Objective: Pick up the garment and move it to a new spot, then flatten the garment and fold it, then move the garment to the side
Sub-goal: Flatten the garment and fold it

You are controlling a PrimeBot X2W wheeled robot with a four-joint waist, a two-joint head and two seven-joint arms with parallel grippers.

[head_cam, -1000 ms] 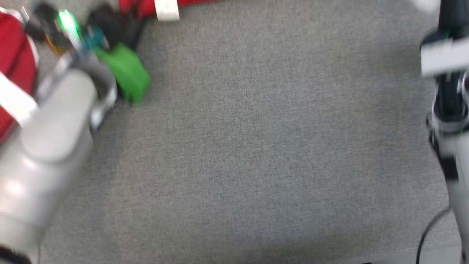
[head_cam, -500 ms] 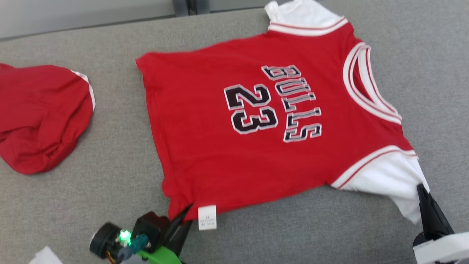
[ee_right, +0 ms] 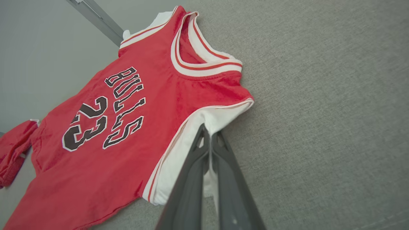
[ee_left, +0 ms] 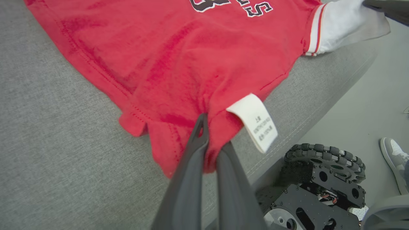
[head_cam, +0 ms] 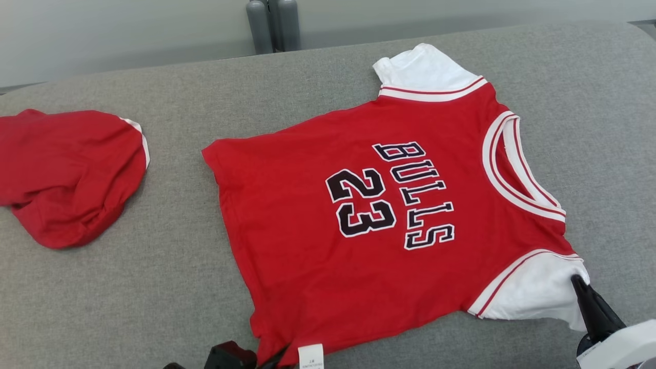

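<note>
Head view: a red shirt (head_cam: 287, 246) with white sleeves is seen spread face up on a grey cushion (head_cam: 154, 287), its collar turned toward the robot's right and its hem toward the left. In the left wrist view the left gripper (ee_left: 212, 134) is seen reaching in low from the cushion's near edge. Its two dark fingers are pressed together on the shirt's near hem corner, just beside a white care label (ee_left: 254, 123), and the red cloth is puckered where it is pinched. In the right wrist view the right gripper (ee_right: 209, 132) is likewise seen closed, with the near white sleeve (ee_right: 174, 156) clamped between its fingers and the sleeve's edge drawn out toward it. In the head view this gripper's fingers are angled up and leftward from the lower right corner, with their tip set against the sleeve. A second red garment (head_cam: 72, 174) is seen crumpled at the cushion's left, well apart from the shirt. Beyond the cushion's edge, the robot's wheeled base (ee_left: 319, 179) and a person's shoe (ee_left: 393, 153) are seen on the floor.
</note>
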